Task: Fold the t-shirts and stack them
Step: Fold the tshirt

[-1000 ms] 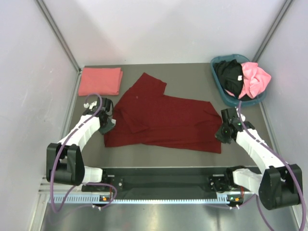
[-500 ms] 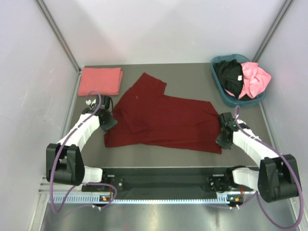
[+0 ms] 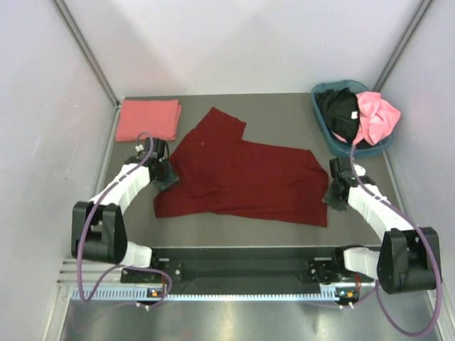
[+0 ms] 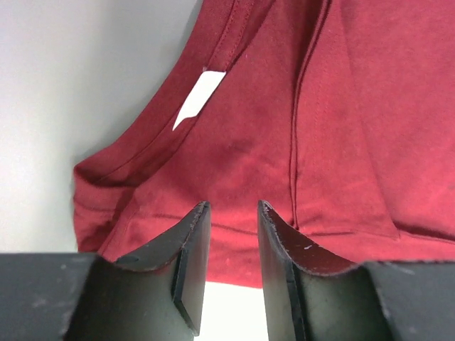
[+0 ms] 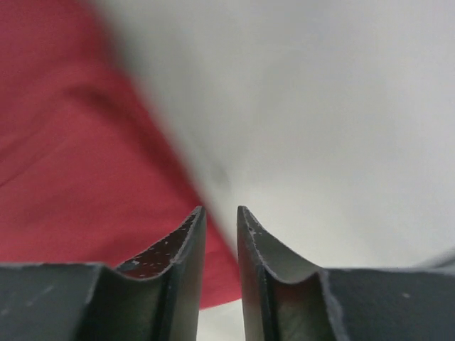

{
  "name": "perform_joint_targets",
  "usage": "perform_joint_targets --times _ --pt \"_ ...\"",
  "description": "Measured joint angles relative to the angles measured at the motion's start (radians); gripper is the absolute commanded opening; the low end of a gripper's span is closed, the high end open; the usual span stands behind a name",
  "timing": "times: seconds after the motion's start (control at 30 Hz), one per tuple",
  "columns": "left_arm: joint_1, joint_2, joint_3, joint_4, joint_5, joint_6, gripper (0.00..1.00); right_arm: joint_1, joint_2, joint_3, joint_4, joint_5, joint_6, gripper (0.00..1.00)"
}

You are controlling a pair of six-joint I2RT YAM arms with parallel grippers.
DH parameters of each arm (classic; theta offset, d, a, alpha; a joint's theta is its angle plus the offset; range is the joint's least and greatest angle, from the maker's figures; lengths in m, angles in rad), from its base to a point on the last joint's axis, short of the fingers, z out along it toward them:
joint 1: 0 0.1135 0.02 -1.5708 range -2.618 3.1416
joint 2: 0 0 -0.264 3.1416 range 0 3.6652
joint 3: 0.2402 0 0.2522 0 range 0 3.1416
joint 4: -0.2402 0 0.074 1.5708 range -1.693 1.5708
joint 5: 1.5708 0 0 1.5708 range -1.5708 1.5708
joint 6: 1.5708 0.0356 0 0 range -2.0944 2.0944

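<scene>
Two hands move low above the worktop (image 3: 284,121), one at each end of a dark maroon t-shirt (image 3: 249,177). The left hand (image 3: 168,177), at the left of the overhead view, has its fingers a little apart with nothing between them. Its wrist view shows the tips over the maroon cloth, past its hem, with a white neck label (image 4: 199,98) higher in the frame. The right hand (image 3: 333,193), at the right of the overhead view, also shows a narrow gap between its fingers. Its wrist picture is blurred. The cloth edge runs close under the tips, but whether any cloth lies between them cannot be told.

The maroon shirt lies spread across the middle of the overhead view, partly doubled over. One flap points toward the upper middle, and the outline is uneven. It looks part-folded, not finished.

One salmon-pink t-shirt (image 3: 148,119) lies in the upper left as a neat folded rectangle, just above the left hand. It reads as the one finished piece and the likely base of the stack.

A teal basket (image 3: 328,139) in the upper right holds a black t-shirt (image 3: 338,110) and a bright pink t-shirt (image 3: 377,117), both crumpled. So roughly one shirt is done, one is under way and two are untouched.
</scene>
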Motion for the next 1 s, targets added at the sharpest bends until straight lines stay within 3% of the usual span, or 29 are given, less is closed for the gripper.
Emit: perform_joint_targets --times 0.1,0.3,0.53,0.63,0.8,1.0 --pt "0.0 0.05 0.014 0.01 0.01 0.005 0.38 -0.001 -0.013 0.031 0.042 -0.124 -0.111 0.31" --pt "0.0 0.105 0.051 0.018 0.031 0.005 0.37 -0.001 0.015 0.105 0.023 -0.227 -0.185 0.23" --pt "0.0 0.177 0.114 0.034 -0.002 -0.04 0.36 -0.001 0.019 0.029 -0.003 -0.32 -0.05 0.17" --pt "0.0 0.179 0.115 0.036 -0.002 -0.051 0.37 0.008 0.007 -0.023 0.068 -0.371 0.055 0.15" --pt "0.0 0.179 0.128 0.044 0.002 -0.064 0.37 0.03 0.029 -0.036 0.222 -0.377 0.13 0.15" --pt "0.0 0.212 0.179 0.074 0.018 -0.077 0.37 0.027 0.192 0.035 0.26 -0.272 0.058 0.16"
